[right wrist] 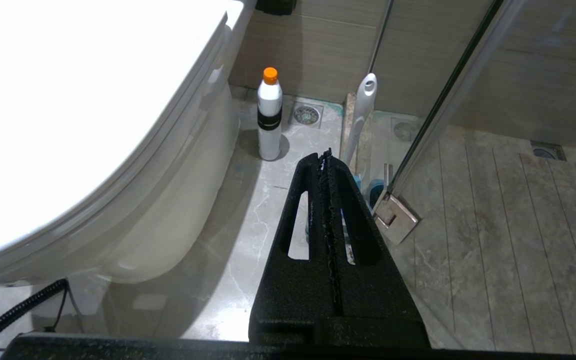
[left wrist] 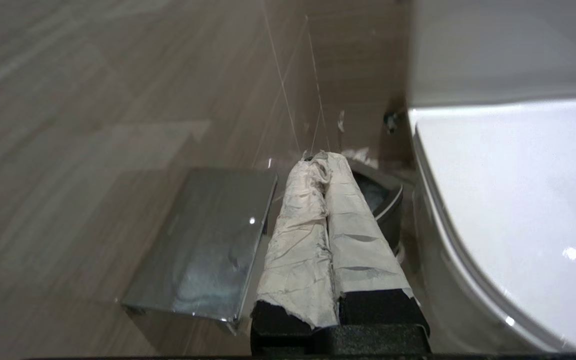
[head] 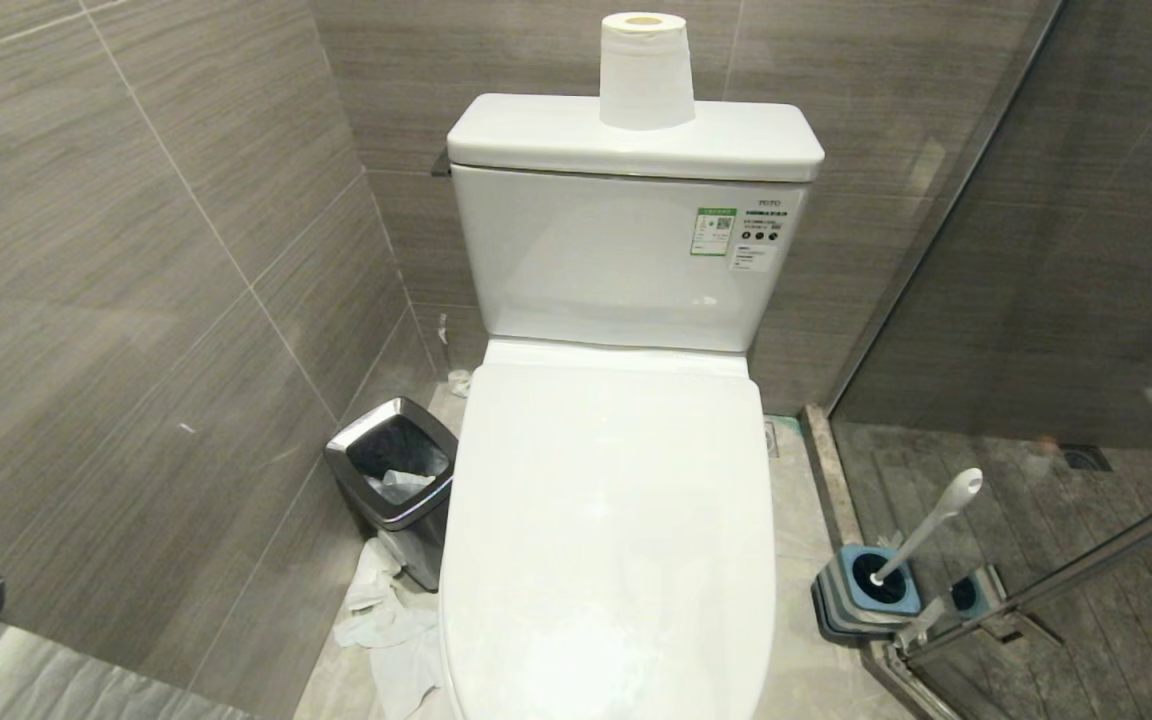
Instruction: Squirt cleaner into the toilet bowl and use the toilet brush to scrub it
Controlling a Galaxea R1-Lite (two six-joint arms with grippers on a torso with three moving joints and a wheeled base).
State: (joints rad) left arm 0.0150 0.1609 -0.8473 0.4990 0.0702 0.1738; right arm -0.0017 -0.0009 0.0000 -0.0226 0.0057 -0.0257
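The toilet bowl is hidden under its shut white lid (head: pixel 606 520), whose edge also shows in the wrist views (left wrist: pixel 518 200) (right wrist: pixel 68 100). The toilet brush (head: pixel 926 535) leans in its blue-and-grey holder (head: pixel 871 590) on the floor to the toilet's right, by the glass door. No blue cleaner liquid shows. A white bottle (right wrist: pixel 269 120) with an orange cap stands on the floor beside the toilet's base. My left gripper (left wrist: pixel 320 157), its fingers wrapped in white tape, is shut and empty left of the toilet. My right gripper (right wrist: pixel 324 155) is shut and empty, low before the brush handle (right wrist: pixel 360 115).
A steel bin (head: pixel 396 480) with a black liner stands left of the toilet, crumpled tissue (head: pixel 391 630) on the floor by it. A steel paper holder (left wrist: pixel 208 245) juts from the left wall. A paper roll (head: pixel 644 70) sits on the tank. The glass door's hinge (right wrist: pixel 395 217) is near the brush.
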